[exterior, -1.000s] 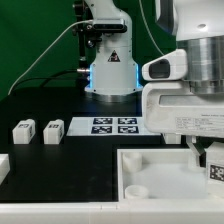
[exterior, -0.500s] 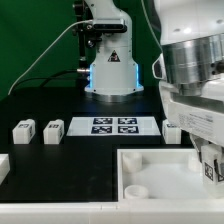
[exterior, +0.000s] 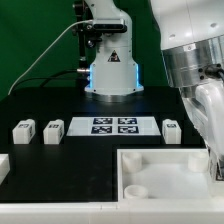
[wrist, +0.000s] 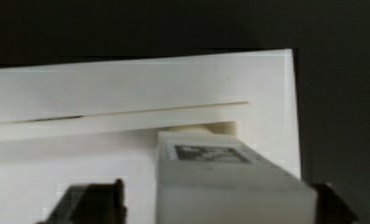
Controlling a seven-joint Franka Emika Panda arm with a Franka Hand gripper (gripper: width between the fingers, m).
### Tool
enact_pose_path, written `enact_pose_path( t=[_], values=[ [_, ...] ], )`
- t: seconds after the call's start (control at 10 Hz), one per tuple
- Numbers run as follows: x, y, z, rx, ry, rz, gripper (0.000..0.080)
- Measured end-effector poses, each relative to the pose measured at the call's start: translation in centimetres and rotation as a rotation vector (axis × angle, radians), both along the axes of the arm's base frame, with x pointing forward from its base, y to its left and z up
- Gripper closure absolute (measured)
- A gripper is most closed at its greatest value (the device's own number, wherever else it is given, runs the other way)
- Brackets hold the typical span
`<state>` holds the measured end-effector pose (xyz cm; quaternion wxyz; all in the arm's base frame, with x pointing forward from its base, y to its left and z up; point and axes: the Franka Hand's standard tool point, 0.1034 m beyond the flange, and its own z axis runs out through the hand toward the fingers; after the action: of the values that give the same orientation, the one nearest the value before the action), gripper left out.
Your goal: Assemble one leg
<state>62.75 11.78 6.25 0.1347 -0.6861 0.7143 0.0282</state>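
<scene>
In the wrist view my gripper [wrist: 217,192] has a white leg [wrist: 226,172] between its two dark fingers [wrist: 93,203], and the leg's square tag faces the camera. The jaws are partly open around it. The leg's far end sits at the edge of the large white tray-shaped part [wrist: 111,95]. In the exterior view the gripper [exterior: 214,160] hangs over that part [exterior: 165,165] at the right edge, and the leg between its fingers is partly visible there. Three other legs stand on the black table: two [exterior: 22,131] [exterior: 53,130] on the exterior view's left and one [exterior: 171,131] by the arm.
The marker board [exterior: 113,125] lies between the loose legs, in front of the robot base [exterior: 110,75]. Another white part [exterior: 3,166] shows at the exterior view's left edge. The arm's white body [exterior: 195,60] fills the upper right.
The wrist has turned over the white part's right end, but the hand has barely moved. This uncovered the leg standing beside the marker board.
</scene>
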Motion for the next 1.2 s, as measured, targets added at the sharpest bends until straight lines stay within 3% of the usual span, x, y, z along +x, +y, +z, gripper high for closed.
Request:
enact_pose_path(
  t=[0.1, 0.3, 0.6, 0.9, 1.2],
  values=[
    [-0.04, -0.01, -0.02, -0.031, -0.030, 0.154, 0.0186],
    [0.00, -0.16, -0.05, -0.098, -0.095, 0.468, 0.0157],
    [0.03, -0.42, -0.09, -0.136, -0.139, 0.681, 0.0150],
    [0.69, 0.14, 0.32, -0.250, -0.169, 1.208, 0.0150],
    [0.68, 0.01, 0.27, -0.268, -0.183, 1.315, 0.0153]
  ],
)
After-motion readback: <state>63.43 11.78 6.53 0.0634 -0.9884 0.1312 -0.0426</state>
